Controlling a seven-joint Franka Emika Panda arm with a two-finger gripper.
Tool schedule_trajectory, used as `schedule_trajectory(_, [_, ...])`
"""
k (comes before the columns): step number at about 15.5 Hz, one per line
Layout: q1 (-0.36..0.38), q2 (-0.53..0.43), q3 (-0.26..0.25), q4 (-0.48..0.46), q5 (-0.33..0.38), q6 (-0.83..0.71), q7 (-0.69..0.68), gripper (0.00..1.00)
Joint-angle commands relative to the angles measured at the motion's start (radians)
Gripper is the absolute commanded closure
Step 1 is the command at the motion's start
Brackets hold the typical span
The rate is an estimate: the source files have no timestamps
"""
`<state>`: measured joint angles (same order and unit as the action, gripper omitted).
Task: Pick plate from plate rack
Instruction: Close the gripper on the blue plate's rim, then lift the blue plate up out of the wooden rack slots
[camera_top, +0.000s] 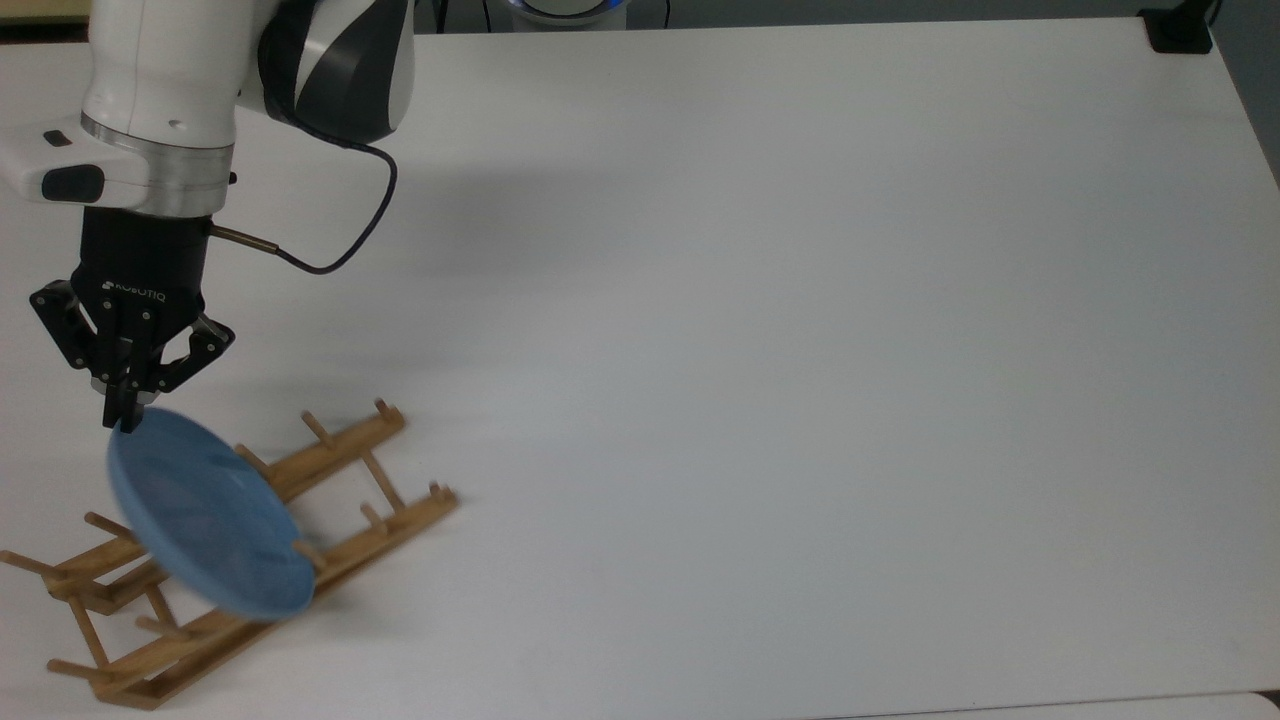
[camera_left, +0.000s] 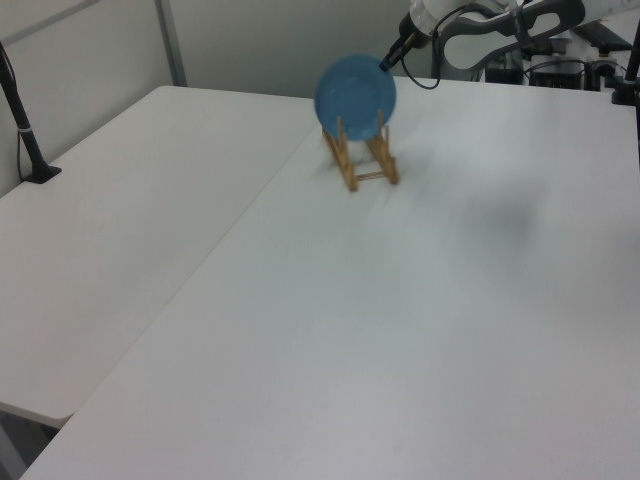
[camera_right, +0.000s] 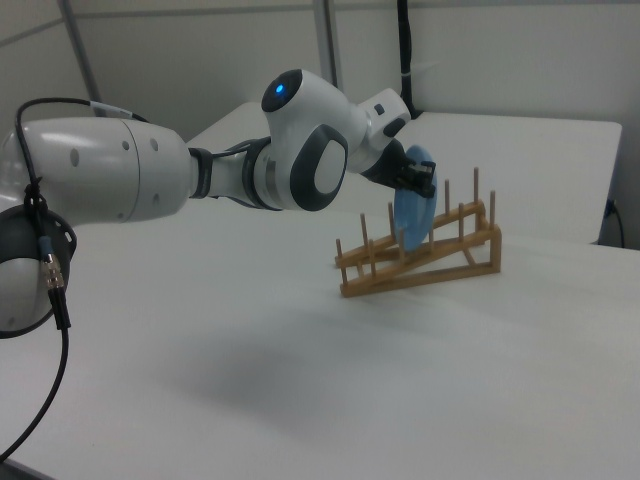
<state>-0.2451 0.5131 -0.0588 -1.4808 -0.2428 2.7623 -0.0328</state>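
One claw (camera_top: 122, 420) is clenching on the upper rim of the blue plate (camera_top: 205, 520), which is standing below it between the pegs of the wooden rack (camera_top: 330, 455).

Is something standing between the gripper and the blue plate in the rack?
Nothing visible does. The gripper is already shut on the plate at its upper rim, while the plate's lower part sits between the rack pegs.

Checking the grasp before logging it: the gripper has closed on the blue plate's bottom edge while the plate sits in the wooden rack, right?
Not quite. The gripper has closed on the top edge of the plate, not the bottom; the top view shows it pinching the upper rim. The plate's lower part sits among the pegs of the rack.
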Motion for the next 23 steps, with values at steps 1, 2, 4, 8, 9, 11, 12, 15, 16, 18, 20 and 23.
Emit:
schedule_trajectory(1, [0.009,0.007,-0.015,0.011,-0.018,0.023,-0.010,1.00])
schedule_trajectory(2, [0.009,0.005,-0.015,0.011,-0.019,0.023,-0.010,1.00])
schedule_trajectory(4, [0.007,-0.002,-0.016,0.011,-0.023,0.022,-0.012,1.00])
schedule_trajectory(8, [-0.003,-0.050,-0.016,0.011,-0.021,0.017,-0.016,1.00])
schedule_trajectory(9, [-0.005,-0.062,-0.016,0.011,-0.021,0.014,-0.019,1.00])
schedule_trajectory(11, [-0.005,-0.082,-0.015,0.011,-0.016,0.013,-0.018,1.00])
schedule_trajectory(12, [-0.005,-0.088,-0.015,0.011,-0.010,0.011,-0.015,1.00])
schedule_trajectory(15, [0.000,-0.111,-0.010,0.005,0.014,-0.021,0.022,1.00])
schedule_trajectory(16, [0.003,-0.119,-0.003,0.007,0.025,-0.056,0.049,1.00])
schedule_trajectory(18, [0.007,-0.131,0.013,0.007,0.068,-0.145,0.082,1.00])
schedule_trajectory(20, [0.009,-0.137,0.045,0.007,0.123,-0.223,0.080,1.00])
schedule_trajectory(23, [0.009,-0.143,0.072,0.007,0.209,-0.358,0.074,1.00])
